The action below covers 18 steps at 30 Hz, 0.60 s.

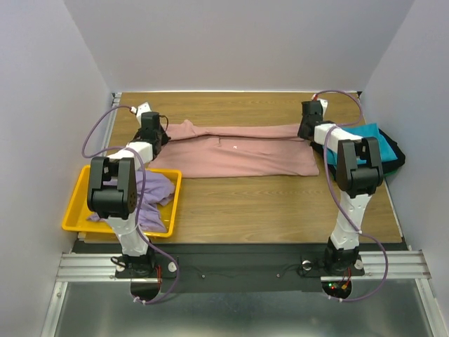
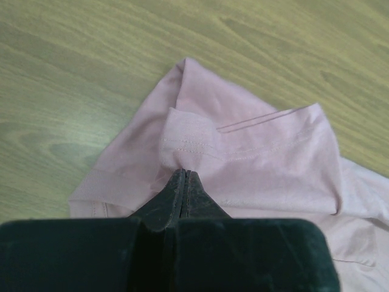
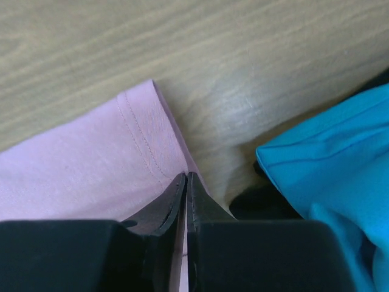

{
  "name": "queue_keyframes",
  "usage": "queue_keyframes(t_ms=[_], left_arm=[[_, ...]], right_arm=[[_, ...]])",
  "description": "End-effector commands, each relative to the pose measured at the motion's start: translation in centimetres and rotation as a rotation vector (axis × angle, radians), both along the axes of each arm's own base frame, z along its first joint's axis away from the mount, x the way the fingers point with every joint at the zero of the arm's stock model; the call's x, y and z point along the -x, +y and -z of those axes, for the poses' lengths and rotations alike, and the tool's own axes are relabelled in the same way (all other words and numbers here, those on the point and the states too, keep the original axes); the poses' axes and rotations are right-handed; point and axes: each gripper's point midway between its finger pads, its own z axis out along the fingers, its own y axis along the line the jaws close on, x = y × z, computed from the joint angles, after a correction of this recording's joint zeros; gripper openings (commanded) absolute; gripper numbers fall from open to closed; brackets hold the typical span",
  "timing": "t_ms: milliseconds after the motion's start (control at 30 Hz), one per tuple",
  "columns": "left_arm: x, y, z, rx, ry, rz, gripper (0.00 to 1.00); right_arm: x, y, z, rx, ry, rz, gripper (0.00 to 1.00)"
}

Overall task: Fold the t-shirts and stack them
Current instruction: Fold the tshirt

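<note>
1. Clamped with the left claw (image 2: 185, 176) on the pink t-shirt (image 1: 245, 151), left end.
2. Clamped with the right claw (image 3: 186, 178) on its right hem.
3. Stretched across the counter (image 1: 280, 203), near the teal t-shirt (image 1: 372, 137).

Left arm (image 1: 112, 186): white tubes, big black joints.
Right arm (image 1: 359, 168): the same white and black.
Cables (image 1: 88, 140): thin, purple, loopy.
Fingers (image 2: 173, 198): black, pointy tips.

T-shirts: four; one pink t-shirt (image 1: 238, 151) mid-tabletop, one lavender t-shirt (image 1: 156, 189) at 8 o'clock, one teal t-shirt (image 1: 370, 137) and one black t-shirt (image 1: 396, 158) at 3 o'clock.
Yellow bin (image 1: 74, 203): one, at 8 o'clock.
Arms: two; left arm (image 1: 112, 189), right arm (image 1: 358, 168).
</note>
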Motion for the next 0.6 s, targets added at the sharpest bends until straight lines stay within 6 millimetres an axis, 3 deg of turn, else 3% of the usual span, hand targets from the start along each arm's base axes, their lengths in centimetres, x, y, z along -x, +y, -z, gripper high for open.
queue_keyframes(t_ms=[0,33,67,100,167,200,267,367,400,500,567], left_arm=[[0.2,-0.2,0.2,0.014,0.037,-0.01,0.2],[0.5,-0.2,-0.2,0.015,0.038,-0.016,0.64],[0.7,0.0,-0.5,0.014,0.033,-0.028,0.78],[1.0,0.2,-0.8,0.02,0.029,-0.053,0.97],[1.4,0.3,-2.6,0.016,-0.006,-0.085,0.99],[1.5,0.2,-3.3,0.023,-0.023,-0.089,0.99],[1.7,-0.3,-5.2,0.028,-0.058,-0.085,0.99],[0.9,-2.0,-7.8,0.037,-0.113,-0.058,0.99],[-0.2,-2.7,-9.6,0.036,-0.151,-0.04,0.99],[-2.5,-5.9,-9.4,0.012,-0.136,0.098,0.99],[-4.6,-7.8,-8.8,-0.002,-0.109,0.157,0.99]], right_arm=[[0.1,-0.8,-2.9,-0.003,-0.06,0.03,0.18],[0.3,-0.8,-3.7,-0.007,-0.071,0.026,0.25],[0.4,-0.8,-4.1,-0.006,-0.079,0.027,0.32],[0.6,-0.9,-4.7,-0.007,-0.087,0.026,0.5],[0.7,-0.4,-6.6,-0.021,-0.119,-0.002,0.88],[0.8,-0.1,-7.2,-0.033,-0.128,-0.017,1.0],[0.9,1.4,-8.8,-0.081,-0.154,-0.097,1.0],[0.9,4.1,-9.5,-0.168,-0.16,-0.225,1.0],[0.8,4.8,-9.3,-0.187,-0.158,-0.252,1.0],[0.5,7.4,-9.0,-0.263,-0.146,-0.346,1.0],[0.1,9.2,-7.4,-0.311,-0.111,-0.4,1.0]])
